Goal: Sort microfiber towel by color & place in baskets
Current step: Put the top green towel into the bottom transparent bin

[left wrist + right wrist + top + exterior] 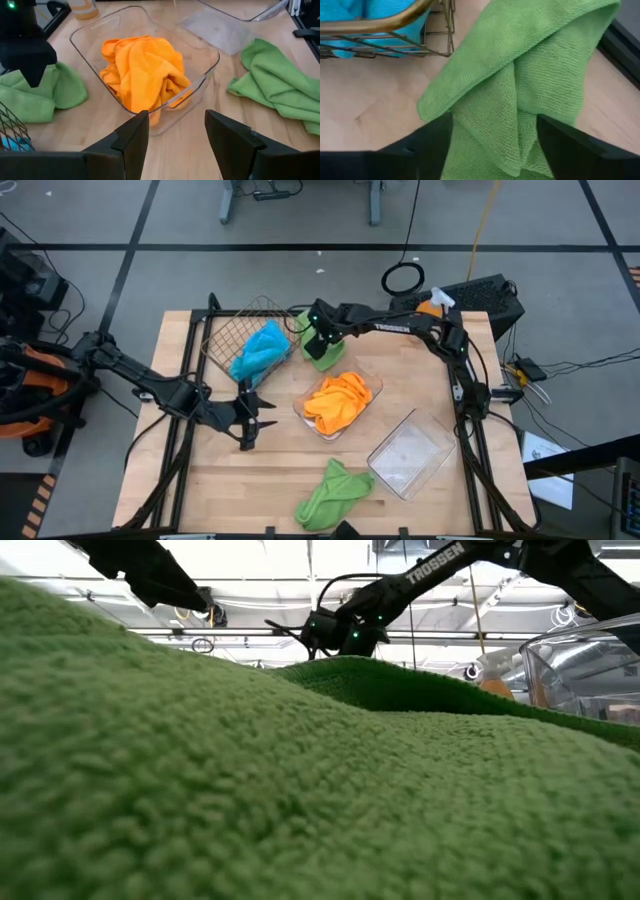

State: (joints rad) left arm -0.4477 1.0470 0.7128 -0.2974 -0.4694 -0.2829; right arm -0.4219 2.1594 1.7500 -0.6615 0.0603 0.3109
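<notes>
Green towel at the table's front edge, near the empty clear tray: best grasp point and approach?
Pinch the raised, bunched fold of the green towel from straight above. It lies crumpled on bare wood, so a ridge gives the fingers something to close on. The empty clear tray sits close beside it, so a sideways approach looks riskier.

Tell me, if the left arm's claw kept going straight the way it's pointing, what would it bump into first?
Most likely the near wall of the clear tray holding the orange cloths. The left gripper is open and points straight at it over bare wood, though the gap is hard to judge.

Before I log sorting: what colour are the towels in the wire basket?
Bright blue towels, clearest in the high view.
</notes>
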